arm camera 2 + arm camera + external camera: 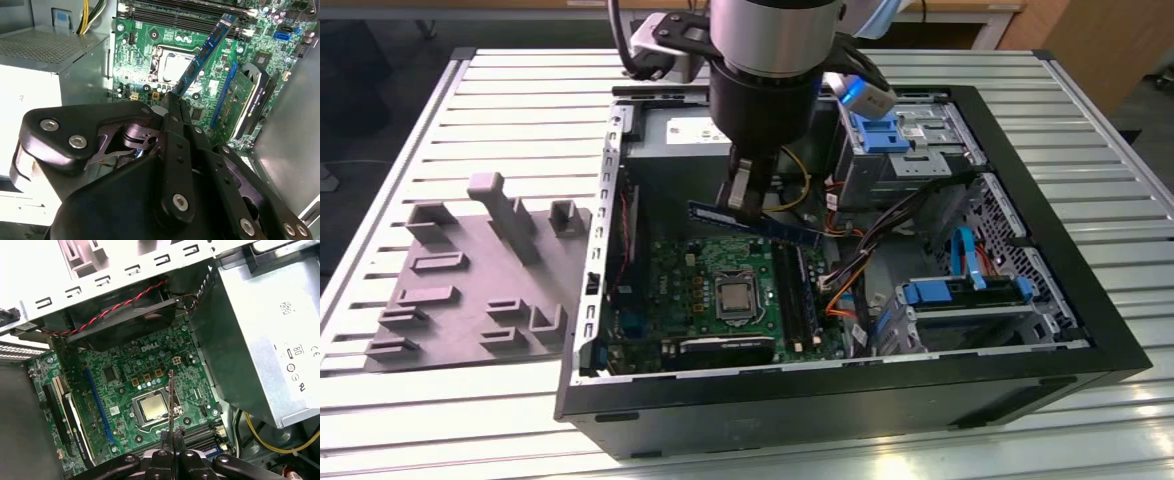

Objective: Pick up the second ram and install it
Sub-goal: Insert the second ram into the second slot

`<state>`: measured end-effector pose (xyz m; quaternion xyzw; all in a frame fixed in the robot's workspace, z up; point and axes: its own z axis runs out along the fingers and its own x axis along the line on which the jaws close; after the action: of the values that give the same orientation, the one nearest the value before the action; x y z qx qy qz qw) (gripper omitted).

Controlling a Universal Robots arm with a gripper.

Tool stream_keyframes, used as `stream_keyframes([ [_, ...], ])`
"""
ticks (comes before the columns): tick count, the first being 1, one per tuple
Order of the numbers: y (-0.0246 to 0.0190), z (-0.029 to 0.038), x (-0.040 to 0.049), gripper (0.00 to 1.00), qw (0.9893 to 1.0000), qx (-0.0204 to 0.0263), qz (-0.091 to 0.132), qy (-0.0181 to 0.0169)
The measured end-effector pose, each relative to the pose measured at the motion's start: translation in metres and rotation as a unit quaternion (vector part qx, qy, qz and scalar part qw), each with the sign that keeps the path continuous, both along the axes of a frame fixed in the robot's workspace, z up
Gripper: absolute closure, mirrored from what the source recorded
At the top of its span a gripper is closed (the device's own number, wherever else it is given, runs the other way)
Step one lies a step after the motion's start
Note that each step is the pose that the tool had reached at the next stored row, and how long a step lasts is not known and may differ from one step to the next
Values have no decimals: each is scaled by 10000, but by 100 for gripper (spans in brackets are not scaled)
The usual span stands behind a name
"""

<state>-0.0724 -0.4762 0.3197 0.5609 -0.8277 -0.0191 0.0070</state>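
Gripper [744, 200] is closed on second ram [774, 226], held mid-frame above motherboard [720, 290]; long axis lies crosswise to memory slots [797, 290].

Matt black metal fingers [175, 145]

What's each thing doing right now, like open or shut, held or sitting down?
Black two-finger gripper: shut on the stick.
Thin dark memory stick, the second ram: held in the air above the green motherboard, not plugged in.
Black computer case: lying down, side open.
Silver square processor: sitting in its socket, uncovered.
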Motion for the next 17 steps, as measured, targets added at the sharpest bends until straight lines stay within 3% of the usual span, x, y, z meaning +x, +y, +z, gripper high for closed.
stream_keyframes([
  [17, -2, -1, 8, 88, 9987, -5, -508, 0],
])
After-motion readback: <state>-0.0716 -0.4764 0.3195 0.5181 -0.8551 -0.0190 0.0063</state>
